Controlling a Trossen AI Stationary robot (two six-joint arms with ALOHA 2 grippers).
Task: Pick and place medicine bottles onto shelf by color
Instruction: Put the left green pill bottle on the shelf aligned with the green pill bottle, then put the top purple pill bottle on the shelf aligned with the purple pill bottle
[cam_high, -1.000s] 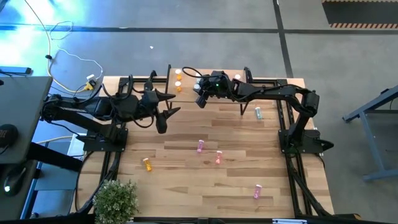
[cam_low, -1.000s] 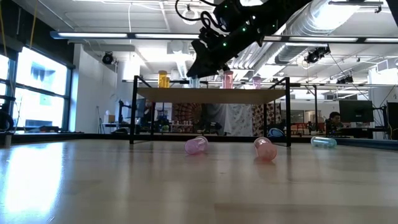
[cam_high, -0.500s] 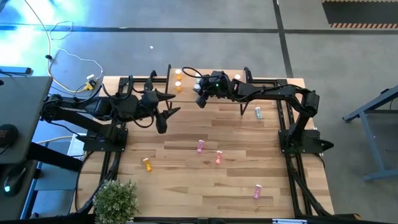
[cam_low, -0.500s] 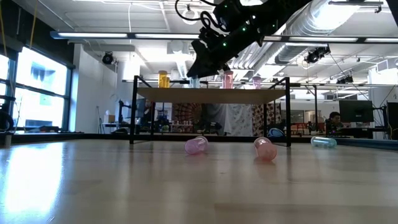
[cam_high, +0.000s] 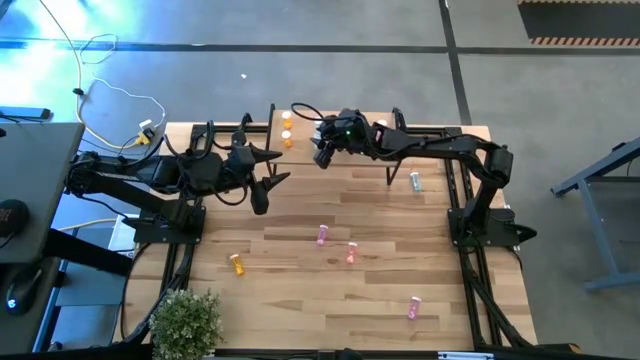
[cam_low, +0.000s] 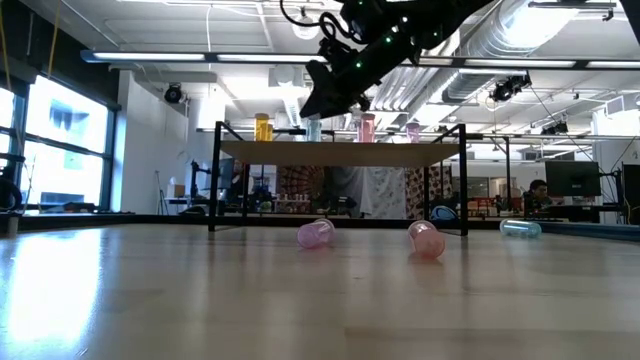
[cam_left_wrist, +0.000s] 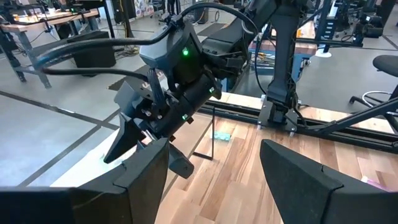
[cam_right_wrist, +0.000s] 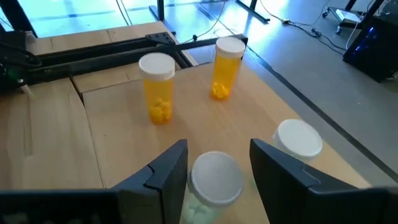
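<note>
My right gripper (cam_right_wrist: 214, 155) hangs open over the shelf (cam_right_wrist: 112, 124), its fingers on either side of a white-capped pale bottle (cam_right_wrist: 214, 179) and just above it. That bottle stands upright on the shelf board. Two orange bottles (cam_right_wrist: 157, 87) (cam_right_wrist: 225, 67) and another white-capped one (cam_right_wrist: 298, 138) also stand there. In the low view the right gripper (cam_low: 312, 104) is above the row of bottles on the shelf (cam_low: 340, 152). My left gripper (cam_high: 268, 186) waits open above the table's left middle.
Loose bottles lie on the table: two pink (cam_high: 322, 236) (cam_high: 351, 253), another pink near the front (cam_high: 413, 308), an orange one (cam_high: 237, 264) and a pale green one (cam_high: 415, 181) by the right arm's base. A potted plant (cam_high: 185, 320) stands at the front left corner.
My right gripper has opened and risen a little off the pale bottle, which stays standing on the shelf.
</note>
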